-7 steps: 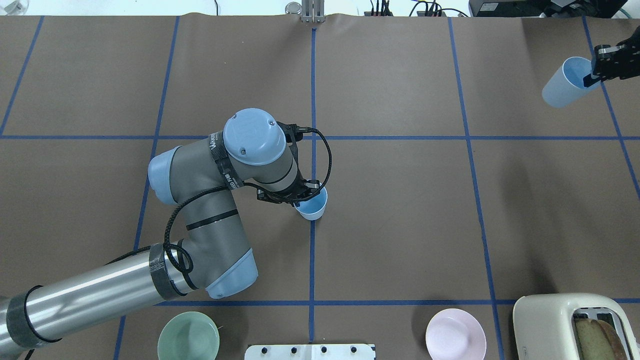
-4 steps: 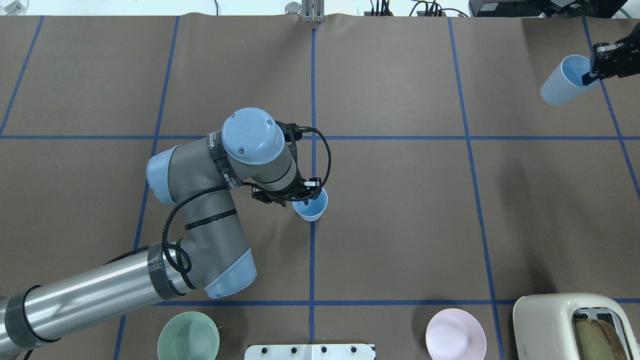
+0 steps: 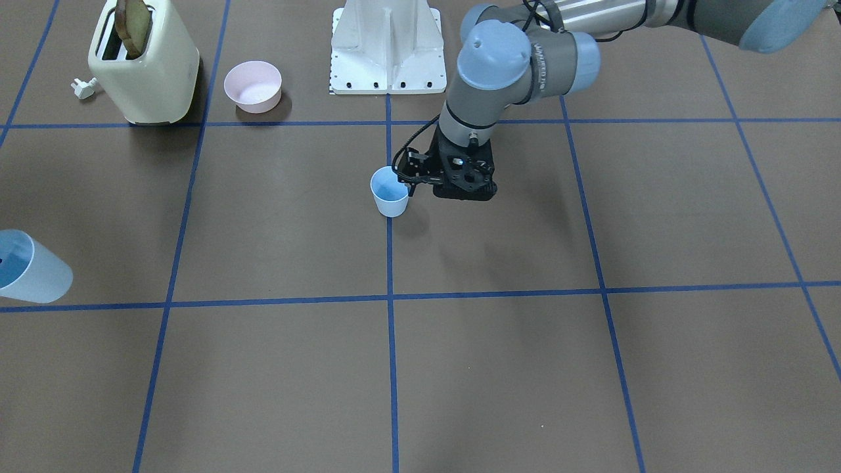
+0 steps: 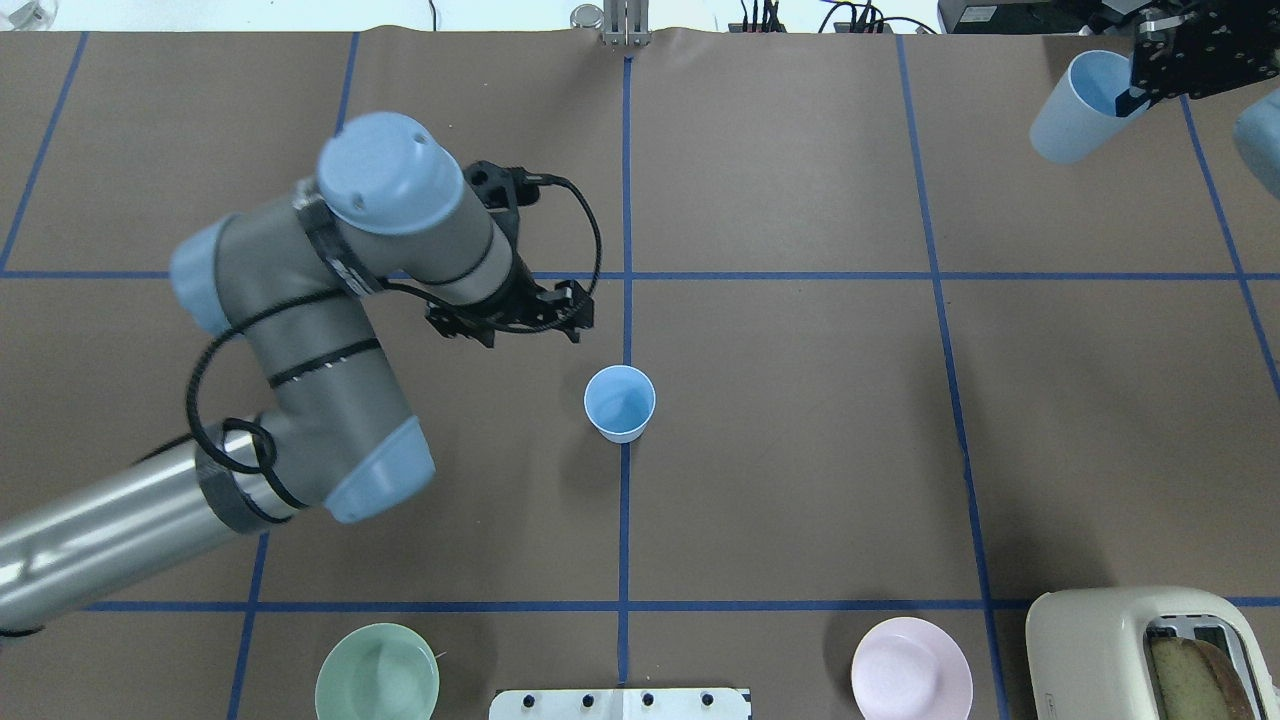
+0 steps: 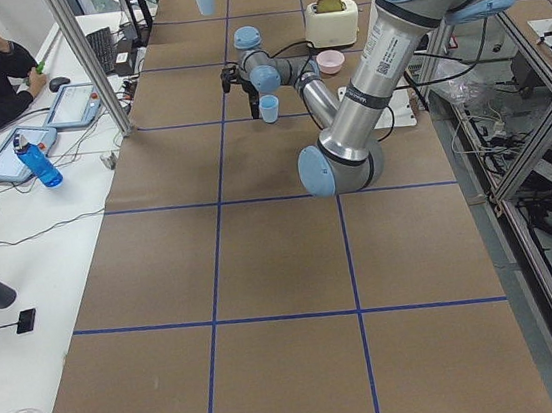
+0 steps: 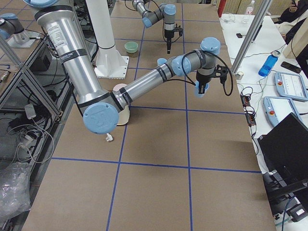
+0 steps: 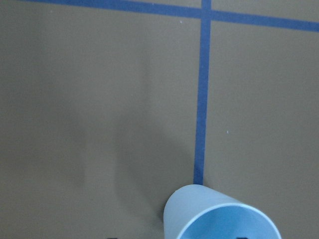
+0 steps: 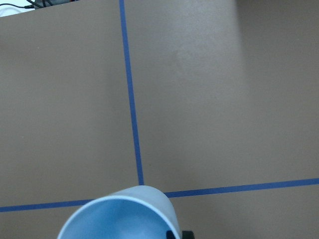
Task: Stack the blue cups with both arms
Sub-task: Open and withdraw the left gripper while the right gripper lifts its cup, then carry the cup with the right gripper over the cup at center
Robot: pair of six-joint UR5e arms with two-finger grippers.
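Note:
One blue cup (image 4: 620,402) stands upright on the centre blue tape line, also seen in the front view (image 3: 390,191) and at the bottom of the left wrist view (image 7: 219,215). My left gripper (image 4: 515,320) is off it, raised and to its far left in the overhead view. The front view shows the left gripper (image 3: 415,186) close beside the rim. It holds nothing and looks open. My right gripper (image 4: 1140,92) is shut on the rim of the second blue cup (image 4: 1073,108), held tilted above the table's far right. This cup also shows in the front view (image 3: 29,266) and the right wrist view (image 8: 124,216).
A mint-green bowl (image 4: 377,673) and a pink bowl (image 4: 911,668) sit at the near edge either side of the white pedestal (image 4: 620,702). A cream toaster (image 4: 1150,650) with bread stands at the near right corner.
My left gripper has let go of the centre cup and moved up and away to the far left. My right gripper has carried its cup farther back and slightly left.

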